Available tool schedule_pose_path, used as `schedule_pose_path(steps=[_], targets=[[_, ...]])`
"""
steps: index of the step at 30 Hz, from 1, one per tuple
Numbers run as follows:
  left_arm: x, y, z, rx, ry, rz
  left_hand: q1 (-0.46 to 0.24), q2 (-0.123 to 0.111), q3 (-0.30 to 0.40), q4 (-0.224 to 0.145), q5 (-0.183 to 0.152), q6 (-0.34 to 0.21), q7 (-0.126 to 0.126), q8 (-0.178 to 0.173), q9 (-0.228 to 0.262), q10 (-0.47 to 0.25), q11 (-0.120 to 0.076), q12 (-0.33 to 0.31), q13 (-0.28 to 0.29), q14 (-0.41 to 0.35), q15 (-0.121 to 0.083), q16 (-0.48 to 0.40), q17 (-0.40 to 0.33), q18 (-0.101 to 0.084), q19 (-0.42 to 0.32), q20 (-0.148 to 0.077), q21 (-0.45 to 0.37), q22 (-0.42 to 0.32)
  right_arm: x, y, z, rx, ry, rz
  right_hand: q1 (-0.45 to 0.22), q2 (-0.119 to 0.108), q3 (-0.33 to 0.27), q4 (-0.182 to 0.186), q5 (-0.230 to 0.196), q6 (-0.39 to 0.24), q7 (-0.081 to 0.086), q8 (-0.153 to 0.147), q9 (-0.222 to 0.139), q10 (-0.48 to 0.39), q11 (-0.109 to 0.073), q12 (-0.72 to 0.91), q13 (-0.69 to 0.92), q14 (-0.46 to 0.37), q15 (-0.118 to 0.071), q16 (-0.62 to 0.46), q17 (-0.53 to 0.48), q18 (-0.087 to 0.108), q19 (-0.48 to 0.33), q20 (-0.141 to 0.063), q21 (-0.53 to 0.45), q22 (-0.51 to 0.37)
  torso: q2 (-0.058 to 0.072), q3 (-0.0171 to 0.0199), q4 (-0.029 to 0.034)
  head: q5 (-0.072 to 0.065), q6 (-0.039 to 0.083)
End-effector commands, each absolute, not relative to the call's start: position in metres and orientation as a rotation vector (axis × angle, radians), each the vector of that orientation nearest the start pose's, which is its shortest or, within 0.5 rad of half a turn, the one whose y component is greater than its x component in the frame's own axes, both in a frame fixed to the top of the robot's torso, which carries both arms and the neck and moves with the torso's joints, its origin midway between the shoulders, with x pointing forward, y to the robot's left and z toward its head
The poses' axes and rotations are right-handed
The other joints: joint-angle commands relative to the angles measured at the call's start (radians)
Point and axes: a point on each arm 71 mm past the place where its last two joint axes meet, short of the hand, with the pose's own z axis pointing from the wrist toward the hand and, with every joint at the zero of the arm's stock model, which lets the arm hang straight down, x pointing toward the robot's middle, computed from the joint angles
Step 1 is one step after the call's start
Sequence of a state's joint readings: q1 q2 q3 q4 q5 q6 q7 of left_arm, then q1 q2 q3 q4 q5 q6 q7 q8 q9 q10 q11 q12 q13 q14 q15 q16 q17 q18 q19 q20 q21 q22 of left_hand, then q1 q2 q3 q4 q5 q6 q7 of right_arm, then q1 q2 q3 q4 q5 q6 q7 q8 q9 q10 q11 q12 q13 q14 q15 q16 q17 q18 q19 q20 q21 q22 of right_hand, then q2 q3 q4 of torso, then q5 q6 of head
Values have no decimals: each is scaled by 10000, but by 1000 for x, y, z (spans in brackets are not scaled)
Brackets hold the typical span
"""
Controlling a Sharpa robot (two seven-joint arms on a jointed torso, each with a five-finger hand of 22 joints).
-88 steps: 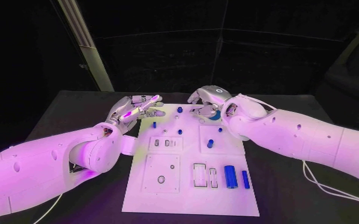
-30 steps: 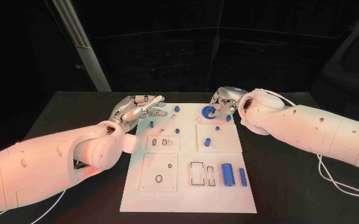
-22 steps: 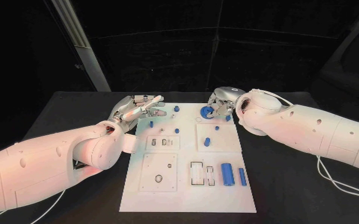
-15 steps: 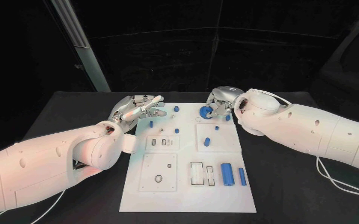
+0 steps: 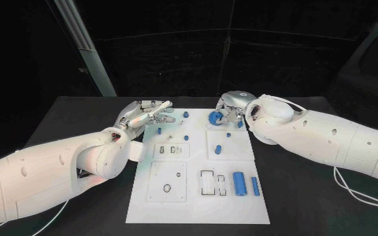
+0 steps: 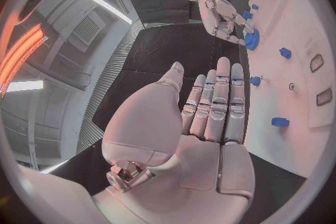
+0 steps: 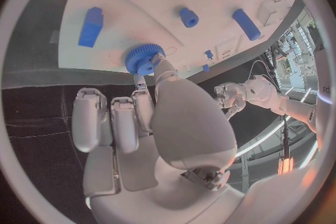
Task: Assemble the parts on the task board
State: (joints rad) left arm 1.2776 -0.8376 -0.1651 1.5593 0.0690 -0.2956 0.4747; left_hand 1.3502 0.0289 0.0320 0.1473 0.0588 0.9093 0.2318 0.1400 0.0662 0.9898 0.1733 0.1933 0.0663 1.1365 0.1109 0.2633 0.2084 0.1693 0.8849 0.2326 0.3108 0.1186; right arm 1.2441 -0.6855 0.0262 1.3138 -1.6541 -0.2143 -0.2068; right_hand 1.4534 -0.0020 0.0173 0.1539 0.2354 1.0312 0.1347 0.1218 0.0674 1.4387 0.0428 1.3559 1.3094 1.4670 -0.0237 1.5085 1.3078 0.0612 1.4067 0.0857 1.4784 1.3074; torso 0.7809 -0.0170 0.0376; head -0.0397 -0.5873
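The white task board (image 5: 197, 203) lies in the middle of the black table. At its far edge a blue gear (image 5: 216, 117) sits against the board, and my right hand (image 5: 231, 106) pinches it between thumb and a fingertip. The right wrist view shows that gear (image 7: 143, 60) at the thumb tip of the right hand (image 7: 161, 117). My left hand (image 5: 146, 113) hovers at the board's far left corner, its fingers straight and side by side, holding nothing. From the left wrist, the left hand (image 6: 210, 117) points toward the gear (image 6: 252, 39).
Small blue pegs (image 5: 187, 136) stand on the far half of the board, and one short cylinder (image 5: 218, 149) stands upright. Two larger blue cylinders (image 5: 238, 182) lie near the front right, beside empty slots (image 5: 208, 182). A metal post (image 5: 75, 34) rises behind the table's left side.
My right hand has moved and closed its fingers on the gear. The left hand has stayed where it was.
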Motion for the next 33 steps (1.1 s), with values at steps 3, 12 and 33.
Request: schedule_pose_path(steps=[3, 12, 33], targets=[[480, 198, -179, -10934, 14350, -16157, 115, -11, 2, -47, -45, -14, -28, -66, -1, -35, -24, 3, -7, 24, 37, -51, 8, 152, 53, -16, -48, -9, 530, -171, -141, -2143, 14916, 4847, -81, 81, 185, -8, 276, 202, -86, -48, 17, 124, -31, 34, 360, 759, -60, 43, 1203, -78, 101, -33, 75, 74, 1, -10, 16, 17, -6], [479, 200, -179, -10937, 14316, -16141, 125, -11, 4, -59, -45, -15, -28, -68, -1, -38, -24, 2, -8, 24, 36, -55, 11, 151, 55, -16, -51, -12, 516, -135, -133, -2561, 14265, 5577, -135, 52, 315, -17, 442, 220, -90, -92, 9, 118, -37, 13, 358, 757, -65, 38, 1194, -90, 133, -39, 98, 133, 5, -25, 28, 89, -13], [479, 200, -178, -10910, 14263, -16152, 125, -11, 4, -59, -45, -15, -28, -68, -1, -38, -24, 2, -8, 24, 36, -55, 11, 151, 55, -16, -51, -12, 526, -85, -155, -3464, 15442, 5539, -199, 27, 477, -41, 269, 220, -77, -156, 1, 80, -27, -55, 315, 740, -63, 6, 1122, -90, 128, -40, 99, 135, 9, -8, 15, 174, -79]])
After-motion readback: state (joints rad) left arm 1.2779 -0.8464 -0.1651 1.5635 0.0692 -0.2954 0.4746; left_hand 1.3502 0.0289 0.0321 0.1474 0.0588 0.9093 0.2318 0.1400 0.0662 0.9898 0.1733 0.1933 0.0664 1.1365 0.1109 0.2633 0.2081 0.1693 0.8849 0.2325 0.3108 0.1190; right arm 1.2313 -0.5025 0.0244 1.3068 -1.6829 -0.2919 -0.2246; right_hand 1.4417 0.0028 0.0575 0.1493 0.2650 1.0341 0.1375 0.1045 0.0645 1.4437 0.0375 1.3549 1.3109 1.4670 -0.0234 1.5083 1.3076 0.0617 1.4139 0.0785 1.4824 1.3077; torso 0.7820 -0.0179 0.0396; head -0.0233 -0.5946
